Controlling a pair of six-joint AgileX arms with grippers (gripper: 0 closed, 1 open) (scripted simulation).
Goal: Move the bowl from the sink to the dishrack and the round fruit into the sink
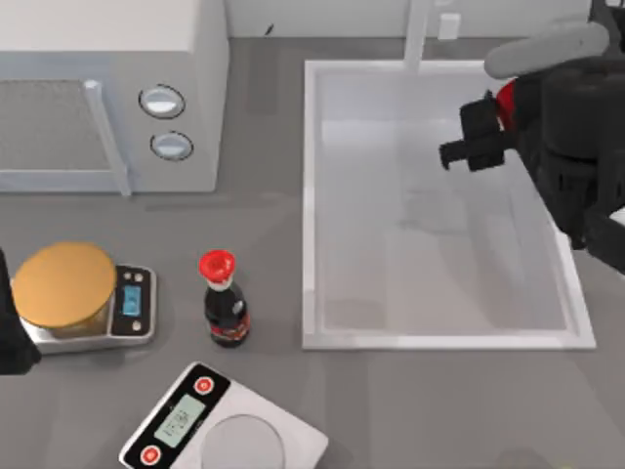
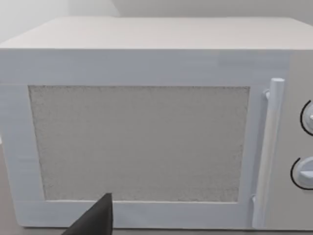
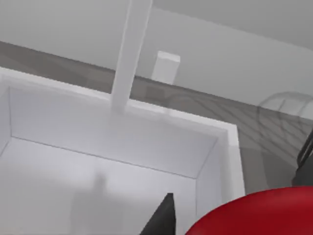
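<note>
The round fruit (image 1: pixel 504 99), a glossy red ball, hangs above the back right part of the sink (image 1: pixel 311 195), a white basin with a white tap (image 1: pixel 418 37) at its back rim. My right gripper (image 1: pixel 496 109) is shut on it. In the right wrist view the round fruit (image 3: pixel 254 215) sits close, in the right gripper (image 3: pixel 234 218), with one dark finger (image 3: pixel 164 218) beside it, over the sink (image 3: pixel 146 112) and facing the tap (image 3: pixel 129 54). A faint wire dishrack (image 3: pixel 286 115) lies beyond the sink's right rim. The bowl is hidden. My left arm (image 1: pixel 10 337) is parked at the table's left edge.
A white microwave (image 1: pixel 107 93) stands at the back left and faces the left wrist camera as microwave (image 2: pixel 146 137). On the counter left of the sink are a scale with an orange-gold disc (image 1: pixel 63 285), a dark bottle with a red cap (image 1: pixel 223 298), and a white scale (image 1: pixel 220 425).
</note>
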